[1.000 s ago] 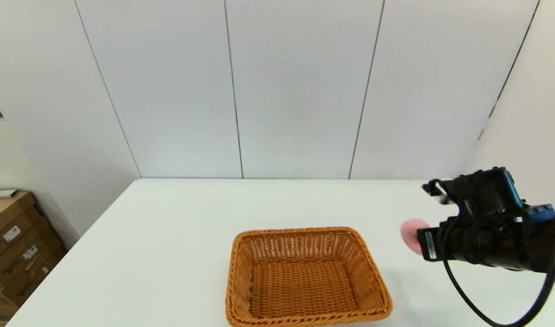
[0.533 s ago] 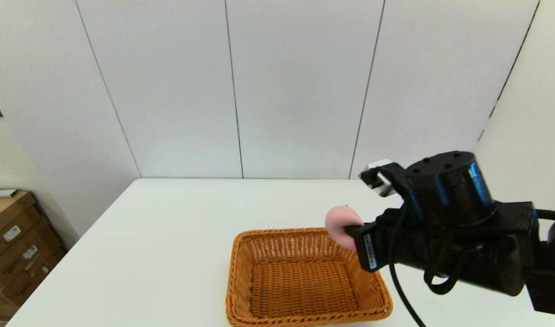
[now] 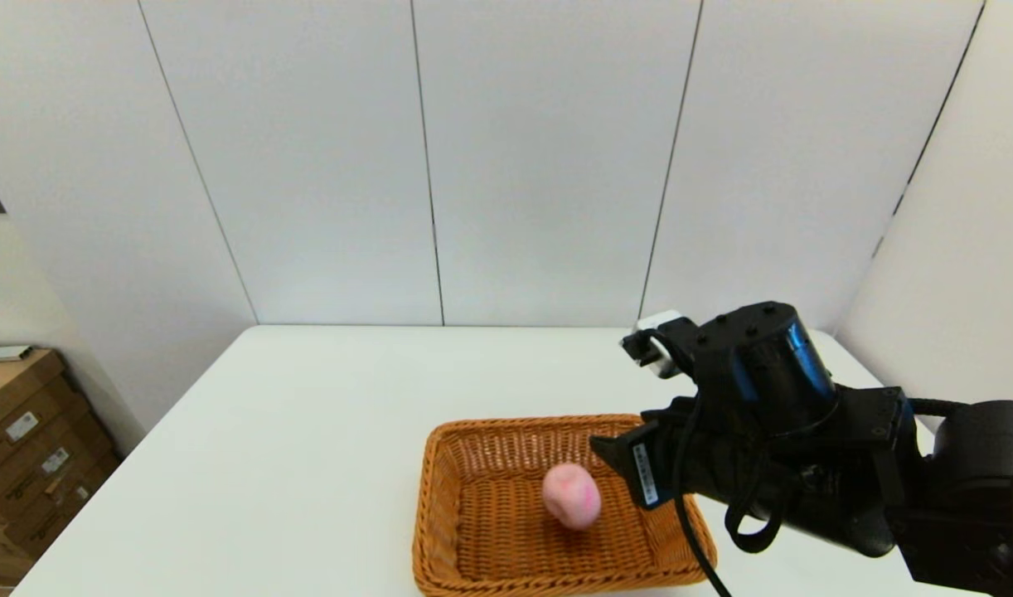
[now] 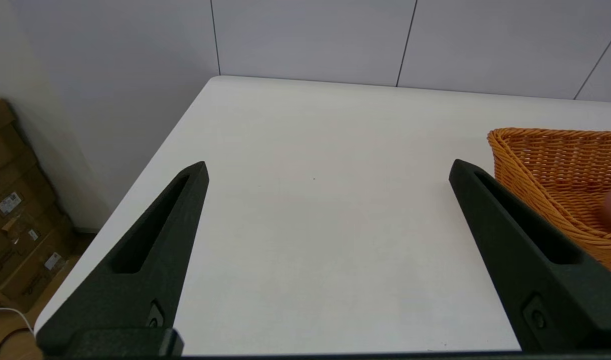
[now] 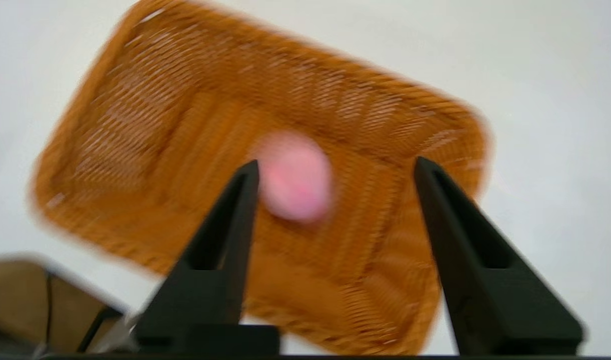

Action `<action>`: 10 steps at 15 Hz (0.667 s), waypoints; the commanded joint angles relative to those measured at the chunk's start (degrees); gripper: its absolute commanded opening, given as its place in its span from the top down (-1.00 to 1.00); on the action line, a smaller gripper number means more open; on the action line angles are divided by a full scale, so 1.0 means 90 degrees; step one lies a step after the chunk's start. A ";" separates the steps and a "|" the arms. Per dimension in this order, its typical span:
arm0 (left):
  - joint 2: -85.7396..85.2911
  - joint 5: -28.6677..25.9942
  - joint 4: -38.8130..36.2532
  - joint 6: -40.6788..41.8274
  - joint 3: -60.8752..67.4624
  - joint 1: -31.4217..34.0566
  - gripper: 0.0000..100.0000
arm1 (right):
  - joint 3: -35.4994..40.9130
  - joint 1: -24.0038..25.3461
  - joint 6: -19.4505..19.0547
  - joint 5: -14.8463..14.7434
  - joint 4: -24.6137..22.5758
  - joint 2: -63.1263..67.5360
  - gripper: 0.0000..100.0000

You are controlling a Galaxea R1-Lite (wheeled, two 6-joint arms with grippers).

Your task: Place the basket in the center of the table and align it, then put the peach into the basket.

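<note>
The orange-brown wicker basket [image 3: 429,497] stands on the white table [image 3: 307,431] near its front edge. The pink peach [image 3: 571,495] is inside the basket, near its middle, and no finger touches it. My right gripper [image 3: 613,454] hovers over the basket's right side. In the right wrist view it [image 5: 336,164] is open, with the peach [image 5: 295,177] and the basket [image 5: 135,125] below its fingers. My left gripper [image 4: 329,166] is open and holds nothing, above bare table left of the basket [image 4: 535,165]; it is out of the head view.
Stacked cardboard boxes [image 3: 26,448] sit on the floor past the table's left edge. Grey panelled walls close off the table's far side and right side. Bare tabletop lies left of and behind the basket.
My right arm swung left with the peach, from right of the basket to over it. The gripper opened and the peach now lies in the basket.
</note>
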 commanded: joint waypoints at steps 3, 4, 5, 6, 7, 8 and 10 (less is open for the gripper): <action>-0.0002 0.0003 0.0000 -0.0007 0.0000 0.0001 -1.00 | -0.0239 -0.1864 -0.0001 -0.0576 0.0331 -0.0897 -1.00; -0.0002 0.0003 0.0000 -0.0007 0.0000 0.0001 -1.00 | -0.0063 -0.2138 -0.0020 -0.0645 0.0517 -0.1229 -1.00; -0.0002 0.0003 0.0000 -0.0007 0.0000 0.0001 -1.00 | 0.0113 -0.2382 -0.0069 -0.0655 0.0673 -0.1619 -1.00; -0.0002 0.0003 0.0000 -0.0007 0.0000 0.0001 -1.00 | 0.0240 -0.2529 -0.0108 -0.0655 0.0800 -0.2088 -1.00; -0.0002 0.0003 0.0000 -0.0007 0.0000 0.0001 -1.00 | 0.0396 -0.2568 -0.0206 -0.0694 0.1005 -0.2645 -1.00; -0.0002 0.0003 0.0000 -0.0007 0.0000 0.0001 -1.00 | 0.0562 -0.2568 -0.0333 -0.0791 0.1308 -0.3211 -1.00; -0.0002 0.0003 0.0000 -0.0007 0.0000 0.0001 -1.00 | 0.1128 -0.2577 -0.0811 -0.0948 0.1884 -0.4373 -1.00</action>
